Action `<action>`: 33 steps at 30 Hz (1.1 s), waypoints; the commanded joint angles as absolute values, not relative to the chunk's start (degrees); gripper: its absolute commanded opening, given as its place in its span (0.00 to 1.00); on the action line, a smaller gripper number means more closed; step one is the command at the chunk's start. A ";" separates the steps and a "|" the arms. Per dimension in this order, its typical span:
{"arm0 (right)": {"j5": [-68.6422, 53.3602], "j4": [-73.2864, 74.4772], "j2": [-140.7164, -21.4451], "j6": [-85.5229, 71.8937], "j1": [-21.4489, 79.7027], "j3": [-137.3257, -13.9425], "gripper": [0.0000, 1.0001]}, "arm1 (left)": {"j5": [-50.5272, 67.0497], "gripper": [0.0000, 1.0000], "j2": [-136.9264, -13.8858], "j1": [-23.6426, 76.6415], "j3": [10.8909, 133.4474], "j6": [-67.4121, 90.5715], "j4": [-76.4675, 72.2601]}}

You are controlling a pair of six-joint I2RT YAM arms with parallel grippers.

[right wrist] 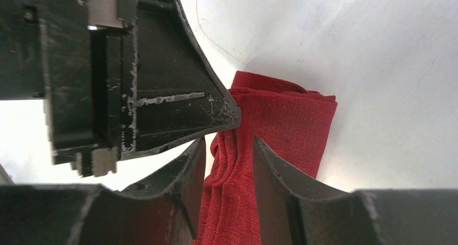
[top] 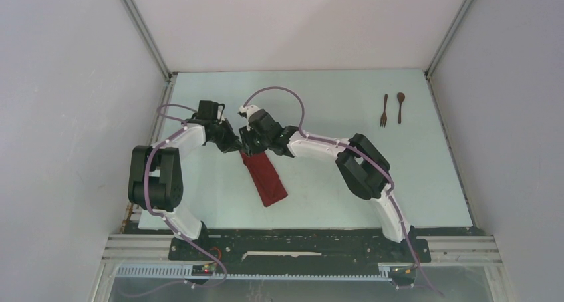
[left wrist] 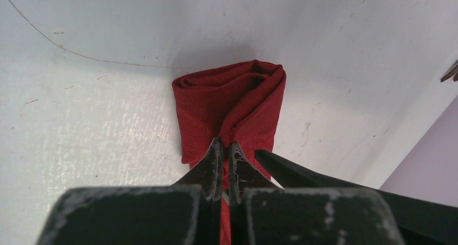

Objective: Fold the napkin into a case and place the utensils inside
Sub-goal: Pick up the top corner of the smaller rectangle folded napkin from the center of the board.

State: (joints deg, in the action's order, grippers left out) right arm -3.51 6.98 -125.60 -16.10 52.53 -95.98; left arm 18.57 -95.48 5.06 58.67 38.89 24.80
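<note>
On the counter (top: 332, 175) we saw the folded red napkin (top: 267, 182) left of centre, its far end clamped in the left pincer (left wrist: 226, 145); the right pincer (right wrist: 229, 142) straddled it, gripping or not we could not tell; fork (top: 384, 110) and spoon (top: 400, 107) lay far right

On table (top: 346, 189): napkin (top: 266, 179) centre-left; fork (top: 384, 110) just left of spoon (top: 400, 107), back right, seemingly not touching.

Pale table top (top: 346, 202), worn, with small scuff marks (left wrist: 308, 129) and one thin dark curved line (left wrist: 81, 55) running across it. White back wall (top: 292, 22) and grey side wall (top: 66, 82) box it in, joined by metal corner posts (top: 143, 32). Near edge: black mounting plate (top: 299, 245) on a slotted aluminium rail (top: 465, 249).
</note>
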 commanded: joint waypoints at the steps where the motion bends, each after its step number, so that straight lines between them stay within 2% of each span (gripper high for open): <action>1: -3.04 5.59 -126.79 -14.96 52.99 -98.47 0.45 | 20.09 0.00 -93.52 4.43 60.19 37.62 24.99; 17: -2.81 6.15 -129.24 -15.29 53.53 -99.95 0.41 | 20.91 0.00 -93.25 4.14 59.88 37.88 24.43; 21: -2.95 6.28 -129.46 -15.72 53.53 -100.38 0.37 | 21.17 0.00 -93.25 4.05 59.97 37.96 24.26; 33: -2.78 6.61 -129.64 -15.82 53.62 -99.97 0.37 | 21.58 0.00 -93.02 3.46 59.95 38.14 24.00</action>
